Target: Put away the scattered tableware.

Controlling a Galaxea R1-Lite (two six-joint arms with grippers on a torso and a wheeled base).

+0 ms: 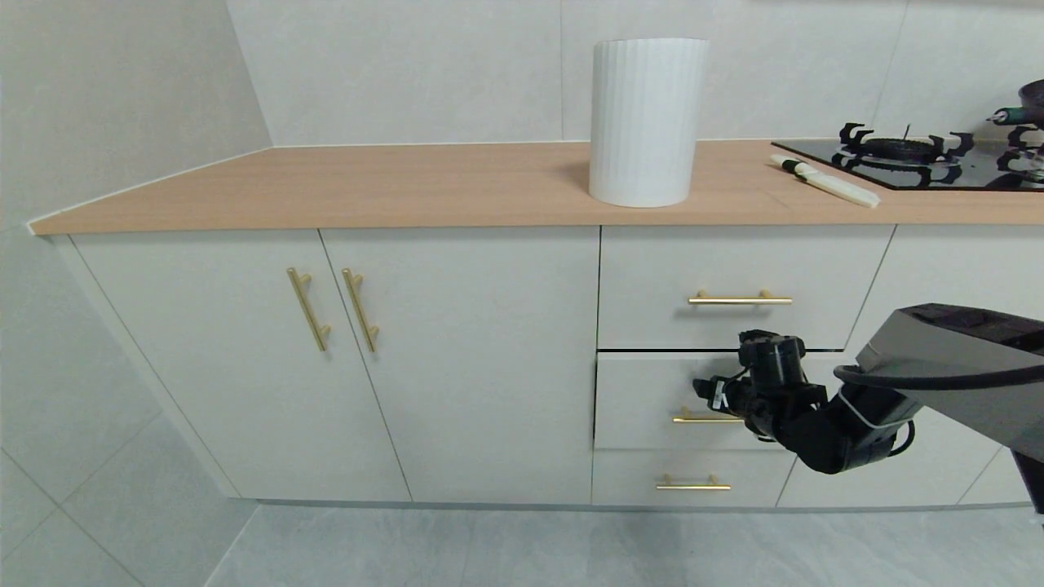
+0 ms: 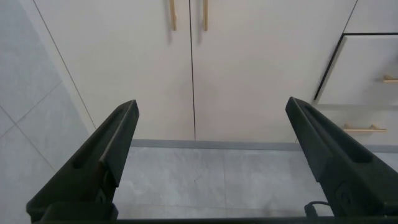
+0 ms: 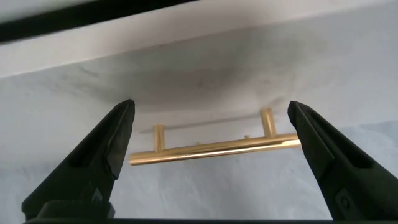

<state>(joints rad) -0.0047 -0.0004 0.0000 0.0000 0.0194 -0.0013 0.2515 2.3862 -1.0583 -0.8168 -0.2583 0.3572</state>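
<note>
Now faces the brass handle [image 3: 214, 149] of the middle drawer [image 1: 644, 399] with the right hand [image 3: 208, 121] spread, bar level, crosswise to the fingers [image 3: 106, 155], just ahead. Holds the left hand [image 2: 211, 112] spread too, farther off. Leaves the knife [image 1: 825, 181] beyond, near the worktop's [image 1: 408, 187] front edge beside the hob [image 1: 905, 159].

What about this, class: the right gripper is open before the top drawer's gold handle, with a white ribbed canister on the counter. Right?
Wrong drawer. The head view shows the right gripper open before the middle drawer's gold handle, not the top one's. The white ribbed canister is on the counter.
</note>
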